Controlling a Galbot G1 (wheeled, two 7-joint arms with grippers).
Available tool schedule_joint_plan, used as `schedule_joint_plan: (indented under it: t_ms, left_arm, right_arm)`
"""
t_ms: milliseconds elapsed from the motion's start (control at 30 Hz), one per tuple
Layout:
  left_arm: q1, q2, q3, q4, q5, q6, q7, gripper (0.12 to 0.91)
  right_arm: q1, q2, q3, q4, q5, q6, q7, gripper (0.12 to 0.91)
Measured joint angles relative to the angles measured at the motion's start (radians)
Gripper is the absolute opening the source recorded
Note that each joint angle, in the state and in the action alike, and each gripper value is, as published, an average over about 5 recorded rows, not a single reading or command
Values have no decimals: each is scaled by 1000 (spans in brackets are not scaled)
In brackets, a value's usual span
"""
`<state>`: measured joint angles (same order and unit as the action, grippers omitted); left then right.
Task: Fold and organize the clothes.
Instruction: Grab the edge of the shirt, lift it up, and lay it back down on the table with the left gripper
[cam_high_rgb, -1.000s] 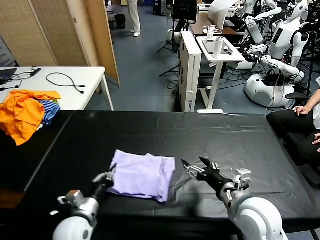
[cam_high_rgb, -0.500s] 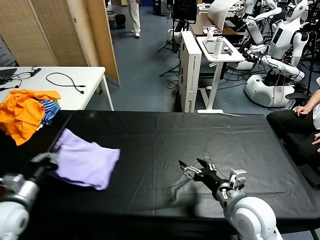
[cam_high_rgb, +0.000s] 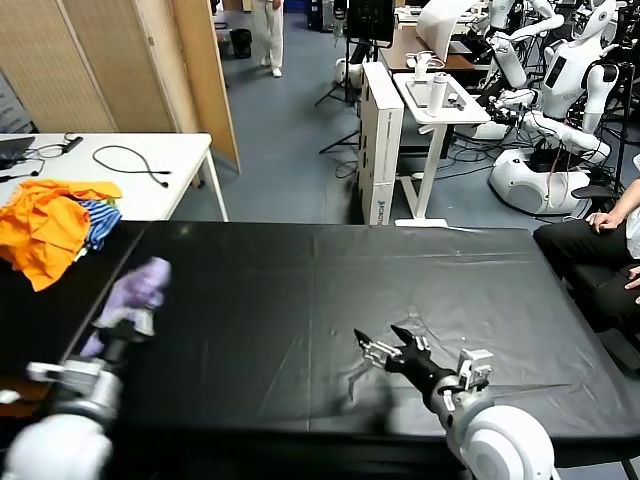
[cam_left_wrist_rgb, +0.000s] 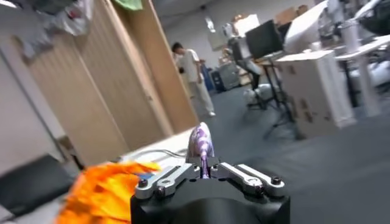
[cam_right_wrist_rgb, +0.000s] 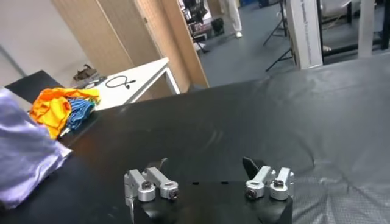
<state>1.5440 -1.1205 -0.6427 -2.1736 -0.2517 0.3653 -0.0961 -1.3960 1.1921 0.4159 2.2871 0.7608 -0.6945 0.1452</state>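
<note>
Your left hand is clamped on the lavender T-shirt, out over the left edge of the black worktop. In the head view the shirt is bunched into a narrow bundle that rises from the hand's fingertips and leans away from you, toward the far left corner of the worktop. In the left wrist view the fingers are pressed together with only a thin fold of the shirt standing up between them, its darker purple print showing on the cloth.

Beyond that hand, further left and further from you, an orange garment pile lies heaped with a blue-striped garment tucked against it; both sit well apart from the shirt. Behind them you can see a white table carrying a black cable.

Your right hand sits low over the near right part of the worktop, fingers spread wide apart and holding nothing. The right wrist view shows bare black worktop between its fingers, with a fold of the lavender shirt well off to the side toward your left arm and the orange pile beyond it.
</note>
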Motion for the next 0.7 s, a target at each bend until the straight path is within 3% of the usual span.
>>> schedule_joint_plan:
  t_ms: [200, 333, 400, 700]
  left_arm:
    - [-25, -170, 226, 84, 37, 2, -17, 184]
    - [-15, -234, 306, 93, 73, -2, -6, 191]
    - [-7, -245, 320, 87, 99, -9, 5, 242]
    - [-12, -198, 278, -10, 153, -114, 54, 777]
  right_arm:
    - [13, -13, -12, -4, 19, -3, -1, 907]
    - [35, -17, -31, -30, 62, -10, 3, 907]
    - [50, -15, -45, -50, 90, -20, 10, 907]
    - [123, -4, -150, -140, 202, -41, 46, 907]
